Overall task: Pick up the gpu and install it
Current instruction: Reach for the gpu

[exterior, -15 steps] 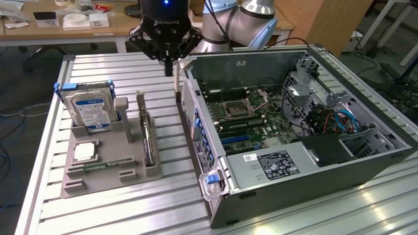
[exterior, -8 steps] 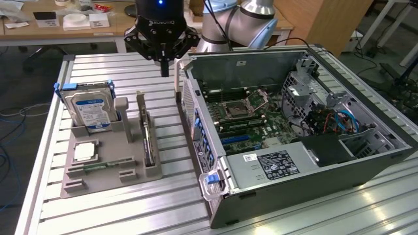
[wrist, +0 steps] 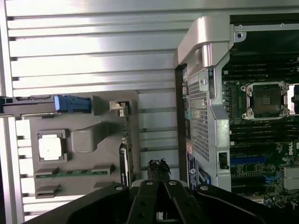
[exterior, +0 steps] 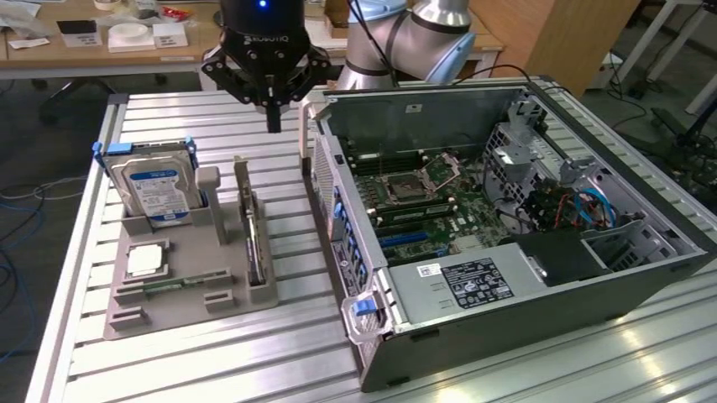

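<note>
The gpu [exterior: 253, 239] stands on its edge in a slot of the grey holder [exterior: 185, 260], a thin card with its silver bracket end toward the back. From the wrist view the gpu [wrist: 124, 151] shows edge-on. My gripper [exterior: 274, 124] hangs above the table behind the holder, near the far corner of the computer case [exterior: 370, 277], apart from the card. Its fingers are shut with nothing between them. In the wrist view the gripper [wrist: 159, 167] points down at the slatted table beside the holder [wrist: 84, 140].
An open computer case lies at the exterior view's right, its motherboard [exterior: 421, 197] exposed. The holder also carries a silver hard drive [exterior: 157, 189], a processor chip [exterior: 146, 260] and a memory stick [exterior: 168, 290]. The aluminium table [exterior: 201, 361] has free slats in front.
</note>
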{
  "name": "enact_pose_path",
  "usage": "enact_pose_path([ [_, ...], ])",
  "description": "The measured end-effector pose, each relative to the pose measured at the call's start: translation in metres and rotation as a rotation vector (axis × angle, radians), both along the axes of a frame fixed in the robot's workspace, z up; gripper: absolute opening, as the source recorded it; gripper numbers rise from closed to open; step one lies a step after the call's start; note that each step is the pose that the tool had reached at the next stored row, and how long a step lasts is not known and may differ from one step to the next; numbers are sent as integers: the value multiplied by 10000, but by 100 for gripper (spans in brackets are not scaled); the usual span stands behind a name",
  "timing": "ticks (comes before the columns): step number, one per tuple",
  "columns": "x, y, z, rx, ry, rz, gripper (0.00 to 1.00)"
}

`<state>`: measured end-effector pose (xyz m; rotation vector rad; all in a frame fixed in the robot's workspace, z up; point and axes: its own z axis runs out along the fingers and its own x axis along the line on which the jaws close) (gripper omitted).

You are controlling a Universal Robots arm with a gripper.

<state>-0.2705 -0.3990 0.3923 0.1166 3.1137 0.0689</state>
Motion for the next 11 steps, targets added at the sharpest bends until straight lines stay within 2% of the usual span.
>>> enact_pose_path([
  [11, -146, 0, -3, 0, -1, 0, 10],
])
